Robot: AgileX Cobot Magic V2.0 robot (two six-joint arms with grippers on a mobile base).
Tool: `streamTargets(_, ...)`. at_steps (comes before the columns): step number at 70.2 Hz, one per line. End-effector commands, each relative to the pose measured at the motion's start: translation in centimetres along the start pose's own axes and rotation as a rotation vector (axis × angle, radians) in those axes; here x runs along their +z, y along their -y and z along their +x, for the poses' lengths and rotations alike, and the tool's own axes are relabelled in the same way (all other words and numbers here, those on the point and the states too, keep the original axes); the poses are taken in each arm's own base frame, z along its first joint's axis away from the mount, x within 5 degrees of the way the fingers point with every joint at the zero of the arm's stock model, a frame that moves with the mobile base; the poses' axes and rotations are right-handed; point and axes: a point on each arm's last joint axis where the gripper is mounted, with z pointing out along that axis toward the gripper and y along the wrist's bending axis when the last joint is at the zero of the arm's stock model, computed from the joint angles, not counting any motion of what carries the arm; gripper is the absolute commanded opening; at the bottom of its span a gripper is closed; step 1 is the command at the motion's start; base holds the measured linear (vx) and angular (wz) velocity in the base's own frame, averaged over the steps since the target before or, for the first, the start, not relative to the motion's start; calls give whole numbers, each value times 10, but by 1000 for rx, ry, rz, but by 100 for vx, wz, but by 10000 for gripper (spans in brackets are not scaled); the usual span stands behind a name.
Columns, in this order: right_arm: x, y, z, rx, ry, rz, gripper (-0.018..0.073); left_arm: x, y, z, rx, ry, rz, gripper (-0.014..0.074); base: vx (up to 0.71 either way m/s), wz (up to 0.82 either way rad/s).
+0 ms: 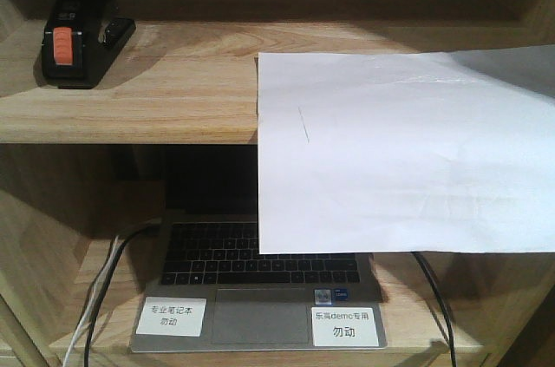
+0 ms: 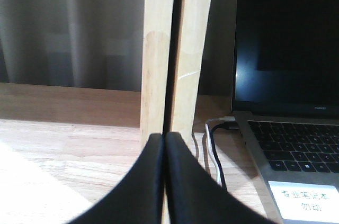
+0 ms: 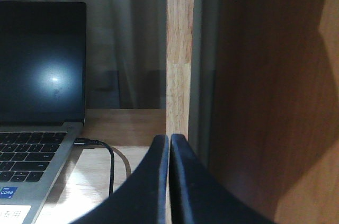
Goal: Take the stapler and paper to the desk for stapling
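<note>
left gripper [image 2: 164, 136]: the two black fingers are pressing flat against each other and gripping nothing. it is pointing at a wooden upright [image 2: 159, 49] just ahead, low over a light wood surface that is the lower shelf. the open laptop [image 2: 288, 75] is sitting to the right.

right gripper [image 3: 169, 138]: its fingers are likewise pinching together and carrying nothing. it is facing a second upright [image 3: 180, 49] beside a brown side panel [image 3: 265, 75], and a black cable [image 3: 110, 160] is lying to its left.

the stapler [image 1: 78, 37] is sitting at the far left of the upper shelf [image 1: 173, 89], orange patch facing the camera. the paper [image 1: 399, 150] is lying on the right of that shelf, with its near part hanging over the front edge and covering the laptop screen. the two items are lying well apart.

judgement: neither item is being held, so the step in hand is the reach up to the shelf.
- spread each jaw pair before approaching.
- raise each arm clear of its upright and the cable.
- pinch the paper at its overhanging edge, where both faces are free.
- close on the stapler across its narrow body, since a nudge may be pushing it deeper.
</note>
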Motion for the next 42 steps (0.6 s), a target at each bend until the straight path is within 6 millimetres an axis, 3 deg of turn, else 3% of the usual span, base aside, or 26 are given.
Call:
streamTargets(1, -1, 0, -4, -2, 80, 6, -10, 1, 0, 2, -14, 54, 9, -6, 0, 0)
streamTargets(42, -1, 0, -4, -2, 80, 6, -10, 1, 0, 2, -14, 54, 9, -6, 0, 0)
